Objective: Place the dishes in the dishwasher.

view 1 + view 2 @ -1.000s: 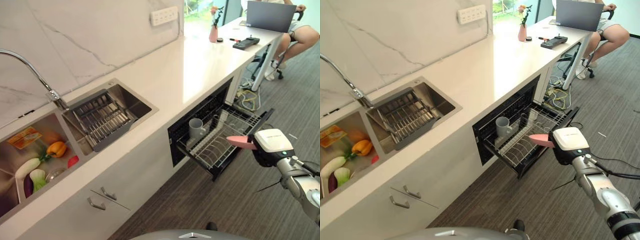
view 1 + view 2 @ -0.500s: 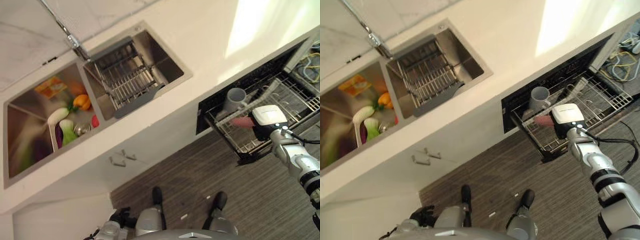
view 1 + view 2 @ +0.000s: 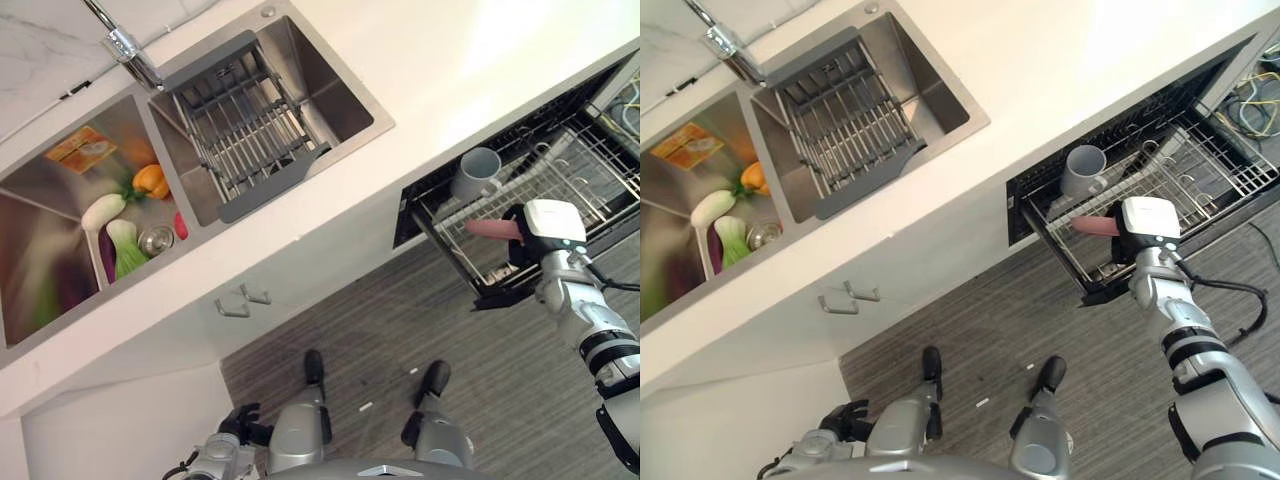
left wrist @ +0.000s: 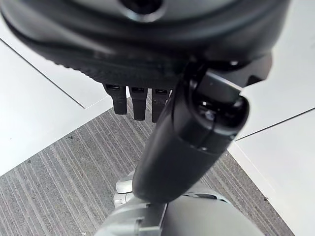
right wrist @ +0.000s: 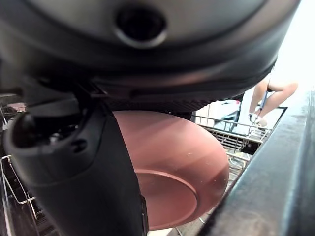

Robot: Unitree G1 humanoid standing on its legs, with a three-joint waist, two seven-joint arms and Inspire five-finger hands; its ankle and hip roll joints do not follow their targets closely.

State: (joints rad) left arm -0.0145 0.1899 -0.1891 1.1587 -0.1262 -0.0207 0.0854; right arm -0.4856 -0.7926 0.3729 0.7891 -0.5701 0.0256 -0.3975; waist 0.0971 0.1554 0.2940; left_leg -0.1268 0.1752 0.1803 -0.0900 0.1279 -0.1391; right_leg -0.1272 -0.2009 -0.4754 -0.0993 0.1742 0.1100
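the right hand (image 3: 540, 235) grips a pink plate (image 3: 493, 229), its thumb across the plate's face in the right wrist view and the fingers seemingly curled behind it, though they are mostly hidden there. the plate is held roughly upright just above the pulled-out dishwasher rack (image 3: 560, 175), over the rack's front part. a grey mug (image 3: 474, 173) stands in the rack's corner nearest the sink, close to the plate but apart from it. the rack juts from the open dishwasher under the white tabletop (image 3: 440, 60). further along the tabletop, the sink (image 3: 355, 95) holds a dark drying rack (image 3: 240, 125), and the neighbouring basin (image 3: 60, 230) holds vegetables and a small metal cup. the left hand (image 4: 147, 103) hangs low by the floor, its fingers straight and holding nothing.
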